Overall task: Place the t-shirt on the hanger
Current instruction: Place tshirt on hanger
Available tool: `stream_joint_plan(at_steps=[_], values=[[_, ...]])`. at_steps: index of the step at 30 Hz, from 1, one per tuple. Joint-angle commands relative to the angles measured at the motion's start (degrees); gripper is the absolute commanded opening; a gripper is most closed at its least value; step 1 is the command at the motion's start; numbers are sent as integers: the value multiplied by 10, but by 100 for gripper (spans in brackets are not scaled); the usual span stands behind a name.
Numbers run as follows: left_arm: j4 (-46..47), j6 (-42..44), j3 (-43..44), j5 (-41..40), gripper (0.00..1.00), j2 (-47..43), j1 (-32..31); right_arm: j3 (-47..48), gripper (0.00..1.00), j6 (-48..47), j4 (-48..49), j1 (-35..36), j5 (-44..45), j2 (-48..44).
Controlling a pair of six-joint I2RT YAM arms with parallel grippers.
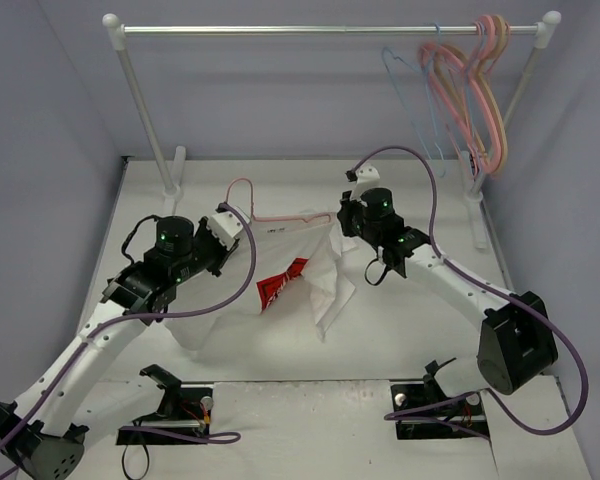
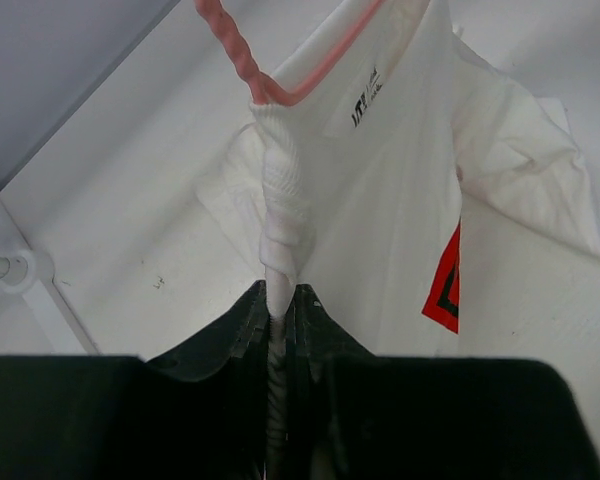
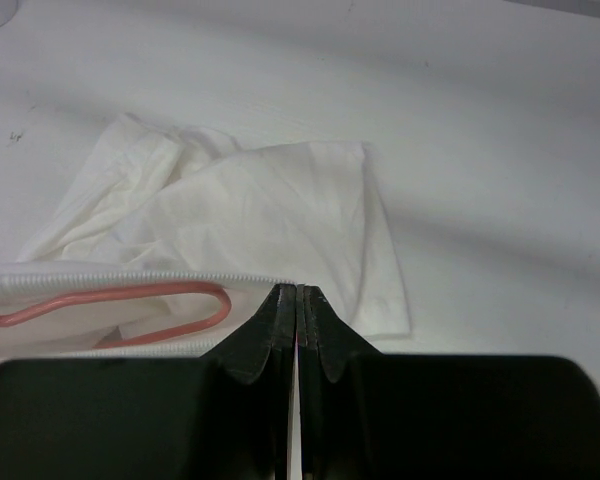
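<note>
T-shirt (image 1: 302, 262) hangs in the middle of the top view, stretched between the two hands. Its lower part and one sleeve lie crumpled on the worktop (image 1: 280, 175), and the red print faces the lower left. The hanger (image 1: 292, 216) runs along the top edge of the cloth, with its hook pointing to the upper left. In the right wrist view its pink shoulder loop (image 3: 130, 300) sits inside the ribbed collar edge, so I judge that the hanger is partly in the neck opening but the shoulders are not yet seated.

To do this step well, I think the collar must be held tight between both hands, so that the wire end can slide under the shoulder seam. The pull should be gentle, because the thin wire can slip out or bend. Lifting a little would free the sleeve from the worktop.

The left hand (image 2: 280, 300) has its jaws pressed together on a twisted bunch of the collar, just below the hanger neck. I cannot tell whether the wire is also inside. The right hand (image 3: 297, 298) is also closed, pinching the collar edge beside the loop.
</note>
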Motion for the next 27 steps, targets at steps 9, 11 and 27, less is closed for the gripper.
stream_joint_plan(at_steps=[9, 11, 27], values=[[-7, -29, 149, -150, 0, 67, -18, 133, 0, -49, -44, 26, -34, -48], [-14, -31, 175, -189, 0, 82, -35, 153, 0, -59, -59, 42, -34, -49], [0, -13, 416, -168, 0, 172, -111, 459, 0, -193, -172, 114, -78, -4]])
